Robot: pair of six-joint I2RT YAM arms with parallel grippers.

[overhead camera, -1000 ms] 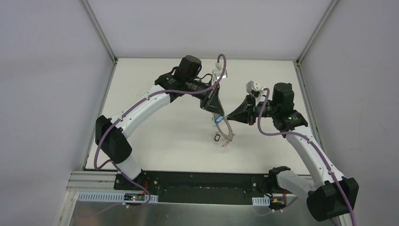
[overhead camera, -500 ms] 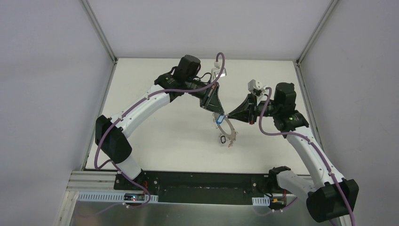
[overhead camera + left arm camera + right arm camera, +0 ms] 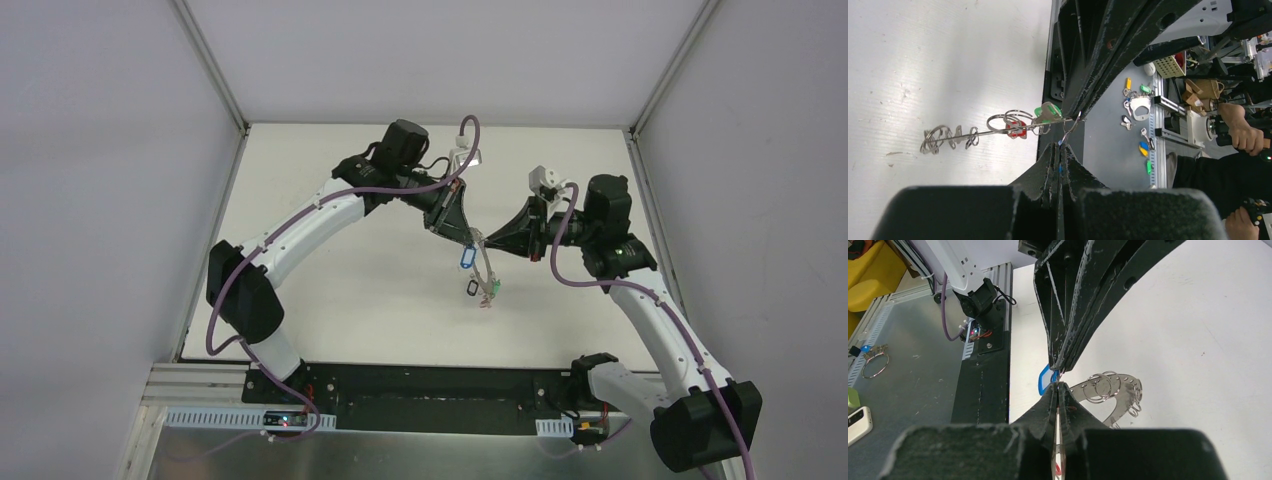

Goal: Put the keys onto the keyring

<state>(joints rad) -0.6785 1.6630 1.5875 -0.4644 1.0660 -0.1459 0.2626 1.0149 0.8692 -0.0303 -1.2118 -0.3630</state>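
The keyring (image 3: 483, 268) hangs almost edge-on above the table between both grippers. Black (image 3: 472, 289), green (image 3: 491, 289) and red (image 3: 485, 303) key tags dangle from it. My right gripper (image 3: 486, 243) is shut on the keyring's rim; the right wrist view shows the grey disc (image 3: 1120, 390) running into its jaws (image 3: 1058, 385). My left gripper (image 3: 470, 238) is shut just above, on the blue-tagged key (image 3: 465, 257), whose tag (image 3: 1047, 380) hangs below its tips. In the left wrist view the gripper (image 3: 1060, 147) is shut and the keyring (image 3: 998, 129) shows edge-on, with green (image 3: 1046, 110) and red (image 3: 1018, 131) tags.
The white table (image 3: 340, 290) lies under the grippers, with grey enclosure walls on three sides. A metal bench (image 3: 400, 450) runs in front of the arm bases. On it lie spare keys (image 3: 1138, 105) and another ring with a blue tag (image 3: 870, 360).
The keyring has swung from showing its open face to hanging almost edge-on. Both gripper tips have hardly moved and stay shut.
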